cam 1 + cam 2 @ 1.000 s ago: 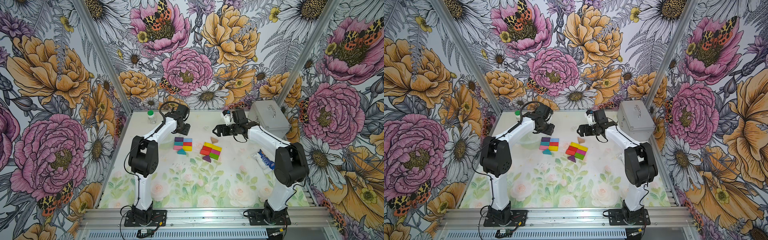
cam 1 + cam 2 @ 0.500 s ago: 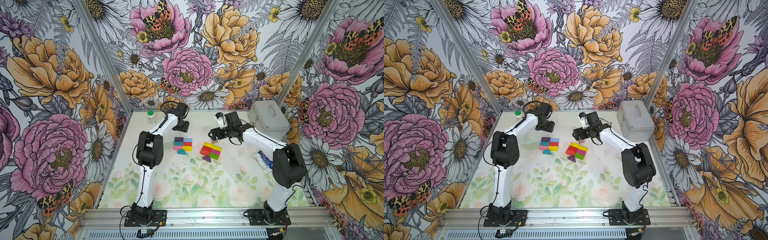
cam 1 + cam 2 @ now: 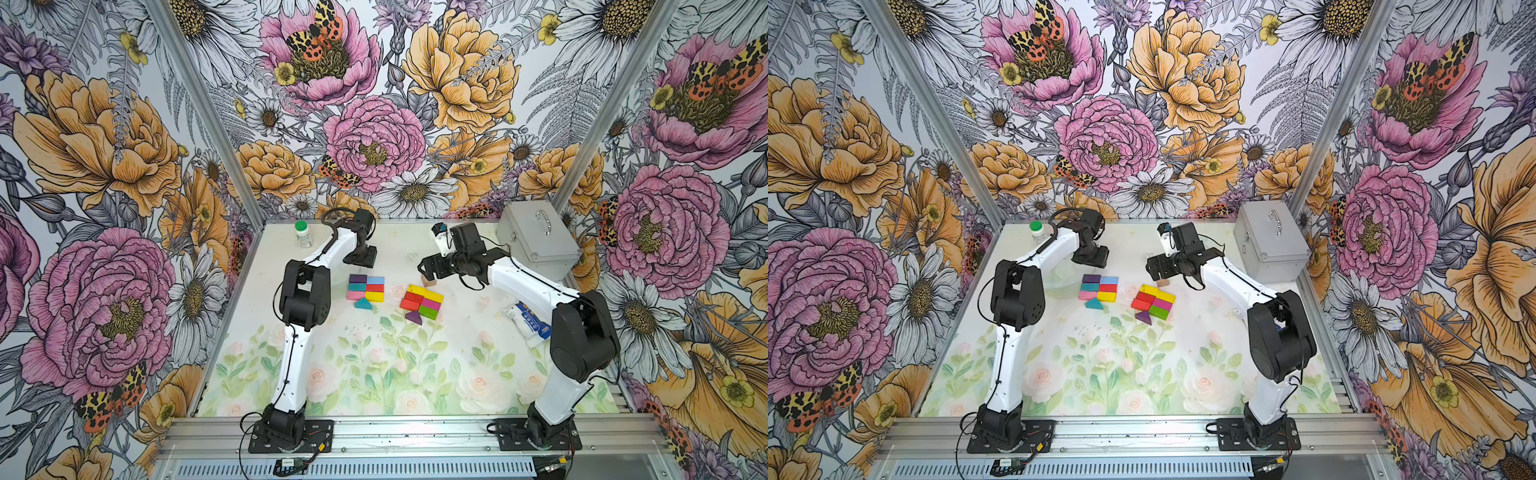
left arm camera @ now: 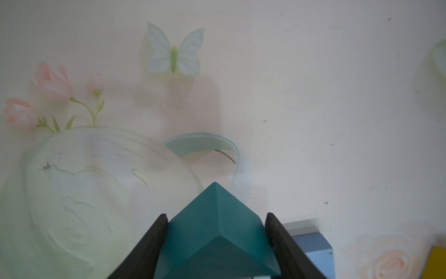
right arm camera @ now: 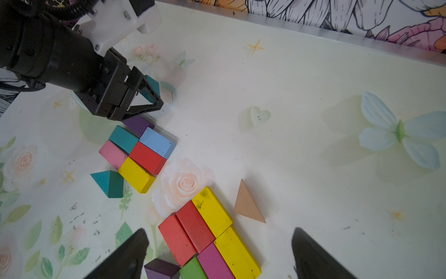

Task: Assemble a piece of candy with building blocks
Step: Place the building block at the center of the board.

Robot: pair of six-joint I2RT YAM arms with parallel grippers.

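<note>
Jaws left clamp teal triangle (beside purple brick edge); jaws right wide, tan triangle near, coloured bricks close by.

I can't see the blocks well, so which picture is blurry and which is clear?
Left wrist view: hazy and pale, and the teal triangle in the left gripper looks soft. Right wrist view: the building blocks are sharp, but the right gripper is dark and blurred. Both top views: even light, tiny blocks, and glare along the table front.
</note>
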